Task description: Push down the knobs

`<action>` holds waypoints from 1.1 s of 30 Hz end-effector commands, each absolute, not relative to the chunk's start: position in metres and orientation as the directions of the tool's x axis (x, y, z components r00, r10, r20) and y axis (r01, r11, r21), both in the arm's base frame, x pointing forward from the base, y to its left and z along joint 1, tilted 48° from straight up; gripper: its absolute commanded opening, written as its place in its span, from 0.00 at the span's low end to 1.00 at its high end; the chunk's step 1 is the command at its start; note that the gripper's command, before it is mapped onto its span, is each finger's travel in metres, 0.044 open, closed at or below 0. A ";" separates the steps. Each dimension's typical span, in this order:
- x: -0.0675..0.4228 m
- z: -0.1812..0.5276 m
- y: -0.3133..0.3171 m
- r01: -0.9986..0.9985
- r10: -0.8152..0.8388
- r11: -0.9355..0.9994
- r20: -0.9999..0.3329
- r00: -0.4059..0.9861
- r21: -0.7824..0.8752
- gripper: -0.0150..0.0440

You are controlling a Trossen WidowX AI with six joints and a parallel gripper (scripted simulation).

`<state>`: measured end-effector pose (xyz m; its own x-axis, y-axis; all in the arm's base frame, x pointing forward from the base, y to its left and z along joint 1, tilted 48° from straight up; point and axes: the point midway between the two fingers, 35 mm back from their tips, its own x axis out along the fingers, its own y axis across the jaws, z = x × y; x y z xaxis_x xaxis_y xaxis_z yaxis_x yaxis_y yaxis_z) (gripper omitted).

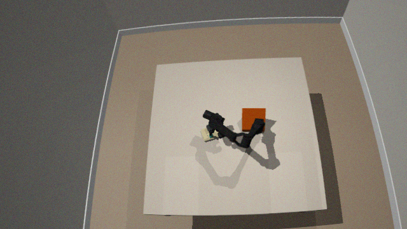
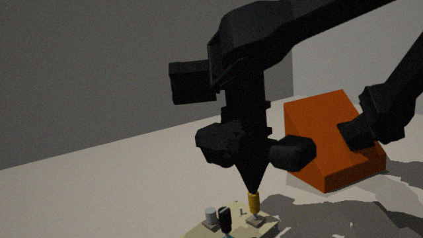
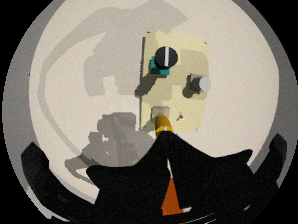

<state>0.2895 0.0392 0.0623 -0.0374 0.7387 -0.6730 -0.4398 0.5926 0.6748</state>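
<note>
A small cream circuit board point(image 1: 206, 135) point(image 2: 239, 225) point(image 3: 193, 56) stands on the table. A yellow knob point(image 2: 254, 202) point(image 3: 162, 123) stands raised on its shaft above its potentiometer base point(image 2: 256, 220) at the board's near corner. A black knob point(image 2: 225, 219) point(image 3: 164, 56) stands over a teal part. A grey-white knob point(image 2: 210, 215) point(image 3: 204, 84) is on the board too. My gripper point(image 2: 252, 192) point(image 3: 165, 133) is shut, with nothing between the fingers. Its joined fingertips point straight down and rest on top of the yellow knob.
An orange wedge-shaped block point(image 1: 253, 118) point(image 2: 327, 145) stands on the table to the right of the board, at the arm's base. The arm's links point(image 1: 241, 138) run between the block and the board.
</note>
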 end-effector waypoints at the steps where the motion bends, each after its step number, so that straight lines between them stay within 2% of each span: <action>1: 0.290 0.061 0.044 -0.446 0.740 0.588 -0.671 -0.040 0.675 0.25; 33: 0.290 0.056 0.049 -0.446 0.740 0.588 -0.671 -0.040 0.675 0.25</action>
